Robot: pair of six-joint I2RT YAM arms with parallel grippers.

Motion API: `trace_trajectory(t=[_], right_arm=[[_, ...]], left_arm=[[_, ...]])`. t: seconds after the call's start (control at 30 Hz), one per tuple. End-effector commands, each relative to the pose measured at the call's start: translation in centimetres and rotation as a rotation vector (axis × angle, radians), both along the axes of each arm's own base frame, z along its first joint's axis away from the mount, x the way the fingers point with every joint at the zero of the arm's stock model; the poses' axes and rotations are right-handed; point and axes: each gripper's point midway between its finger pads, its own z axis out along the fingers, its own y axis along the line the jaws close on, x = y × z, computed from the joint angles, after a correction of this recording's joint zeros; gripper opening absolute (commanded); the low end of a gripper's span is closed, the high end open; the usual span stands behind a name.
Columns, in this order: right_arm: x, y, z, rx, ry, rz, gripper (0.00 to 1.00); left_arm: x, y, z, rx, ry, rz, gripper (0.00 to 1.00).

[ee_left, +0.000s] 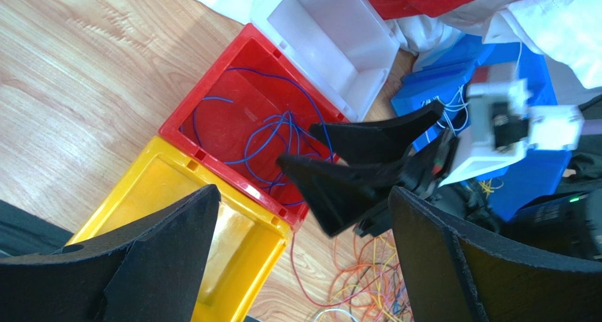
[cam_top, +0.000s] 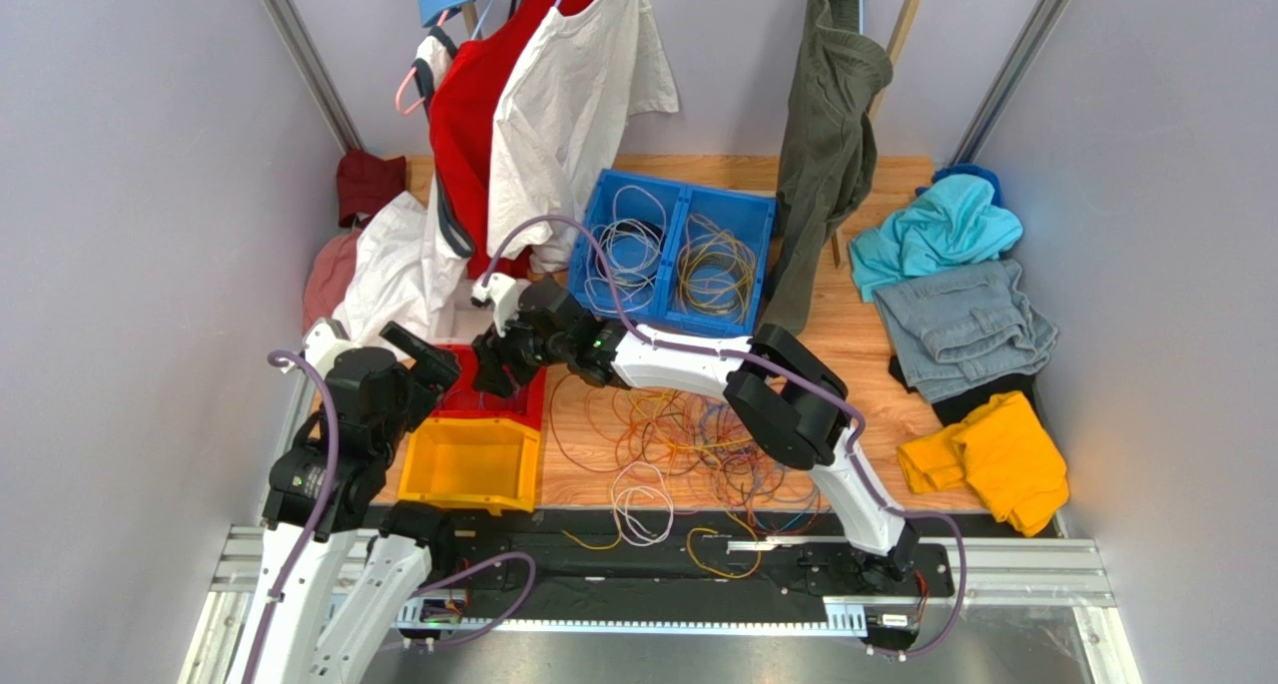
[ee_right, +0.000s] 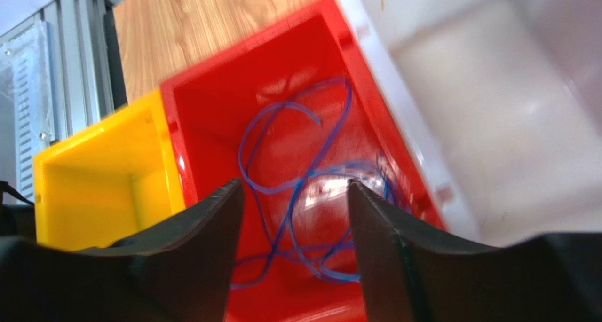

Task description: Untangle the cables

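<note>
A tangle of orange, yellow, purple and red cables (cam_top: 693,442) lies on the wooden table, with a white cable loop (cam_top: 642,505) at its near edge. A blue cable (ee_left: 272,135) lies loose in the red bin (ee_left: 185,114), and it also shows in the right wrist view (ee_right: 311,177). My right gripper (cam_top: 500,358) hovers open over that bin, holding nothing; its fingers (ee_left: 353,135) show in the left wrist view, and the right wrist view looks down between them (ee_right: 293,195). My left gripper (ee_left: 302,195) (cam_top: 435,362) is open and empty, above the yellow and red bins, just left of the right gripper.
The yellow bin (cam_top: 468,464) sits nearest, the red bin (cam_top: 503,403) behind it, then a white bin (ee_left: 332,33). A blue two-part bin (cam_top: 675,250) holds white and yellow coils. Clothes hang at the back and lie piled at right (cam_top: 960,325).
</note>
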Motion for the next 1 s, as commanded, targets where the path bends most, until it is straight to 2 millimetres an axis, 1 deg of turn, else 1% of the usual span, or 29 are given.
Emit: trace_trajectory(t=[0.0, 0.07, 0.1, 0.17, 0.2, 0.23, 0.27, 0.3, 0.33, 0.37, 0.4, 0.43, 0.47, 0.5, 0.53, 0.57, 0.6, 0.63, 0.67, 0.7, 0.73, 0.77, 0.8, 0.83, 0.87, 0.9, 0.93, 0.97], right_arm=[[0.2, -1.3, 4.3, 0.085, -0.072, -0.053, 0.67], [0.4, -2.1, 6.0, 0.101, -0.093, -0.082, 0.70], [0.5, -2.8, 8.3, 0.127, -0.118, -0.105, 0.72], [0.4, -4.0, 9.3, 0.113, -0.132, -0.126, 0.73], [0.3, -4.8, 11.4, 0.136, -0.155, -0.145, 0.76], [0.1, -5.6, 11.1, 0.113, -0.155, -0.154, 0.78], [0.0, -6.3, 11.7, 0.107, -0.162, -0.166, 0.79], [0.0, -7.3, 13.3, 0.116, -0.184, -0.196, 0.80], [-0.1, -8.2, 13.1, 0.085, -0.191, -0.205, 0.81], [-0.4, -9.4, 14.0, 0.086, -0.201, -0.223, 0.81], [0.1, -10.5, 14.1, 0.069, -0.215, -0.274, 0.81], [-0.3, -11.6, 13.6, 0.034, -0.208, -0.287, 0.81], [-0.5, -13.6, 13.9, 0.022, -0.216, -0.334, 0.81], [-0.2, -15.0, 14.0, 0.009, -0.224, -0.387, 0.81], [-0.5, -16.1, 13.9, -0.003, -0.218, -0.414, 0.81], [-1.3, -18.2, 13.7, -0.002, -0.202, -0.449, 0.81], [-1.4, -19.5, 13.6, -0.006, -0.205, -0.488, 0.80], [-1.9, -20.7, 13.0, -0.015, -0.191, -0.508, 0.79], [-2.5, -22.1, 14.2, 0.021, -0.194, -0.529, 0.78], [-3.1, -23.5, 12.2, -0.006, -0.162, -0.558, 0.76], [-3.5, -24.4, 11.6, -0.014, -0.148, -0.571, 0.75], [-3.9, -25.6, 12.5, 0.014, -0.150, -0.596, 0.74], [-4.5, -26.6, 10.8, -0.006, -0.123, -0.608, 0.73], [-5.0, -27.2, 10.5, -0.011, -0.113, -0.610, 0.73], [-5.4, -28.1, 11.0, 0.016, -0.112, -0.624, 0.72], [-6.0, -28.8, 9.8, -0.004, -0.095, -0.625, 0.72], [-6.3, -29.3, 9.4, -0.007, -0.090, -0.627, 0.71], [-6.5, -30.1, 10.0, 0.014, -0.100, -0.645, 0.71]], left_arm=[[0.3, -0.1, 0.6, -0.012, -0.025, -0.002, 0.98], [0.5, -0.2, 0.8, -0.011, -0.029, -0.004, 0.98], [0.6, -0.2, 0.9, -0.009, -0.034, -0.005, 0.98], [0.7, -0.2, 1.1, -0.006, -0.042, -0.008, 0.98], [0.8, -0.2, 1.1, -0.004, -0.044, -0.008, 0.98], [0.9, -0.3, 1.2, -0.002, -0.047, -0.015, 0.98], [1.0, -0.3, 1.1, -0.002, -0.049, -0.019, 0.98], [1.1, -0.4, 1.1, -0.001, -0.051, -0.024, 0.98], [1.3, -0.6, 0.7, 0.006, -0.040, -0.043, 0.98], [1.6, -0.9, 0.9, 0.004, -0.050, -0.054, 0.98], [1.7, -1.0, 0.7, 0.005, -0.050, -0.066, 0.98], [1.9, -1.6, 0.6, 0.000, -0.049, -0.101, 0.98], [2.5, -2.1, 0.4, -0.008, -0.066, -0.123, 0.98], [2.7, -2.7, 0.2, -0.019, -0.071, -0.149, 0.98], [2.9, -4.1, -0.7, -0.043, -0.060, -0.227, 0.98], [3.8, -5.0, 0.0, -0.065, -0.111, -0.268, 0.98], [4.2, -5.9, -0.5, -0.086, -0.109, -0.307, 0.99], [4.1, -7.6, -1.7, -0.124, -0.093, -0.389, 0.99], [5.0, -8.7, -0.9, -0.139, -0.147, -0.435, 0.99], [5.3, -9.4, -1.8, -0.143, -0.124, -0.461, 0.99], [5.3, -10.7, -2.0, -0.125, -0.126, -0.498, 0.99], [5.4, -11.4, -2.2, -0.106, -0.118, -0.519, 0.99], [5.6, -12.2, -3.1, -0.078, -0.083, -0.538, 0.99], [5.5, -13.6, -2.8, -0.039, -0.088, -0.579, 0.99], [5.6, -14.3, -2.9, -0.022, -0.081, -0.597, 0.99], [5.8, -15.0, -4.0, 0.010, -0.044, -0.615, 0.99], [5.7, -16.5, -3.6, 0.019, -0.054, -0.660, 0.99], [5.7, -17.1, -3.8, 0.030, -0.044, -0.679, 0.99]])
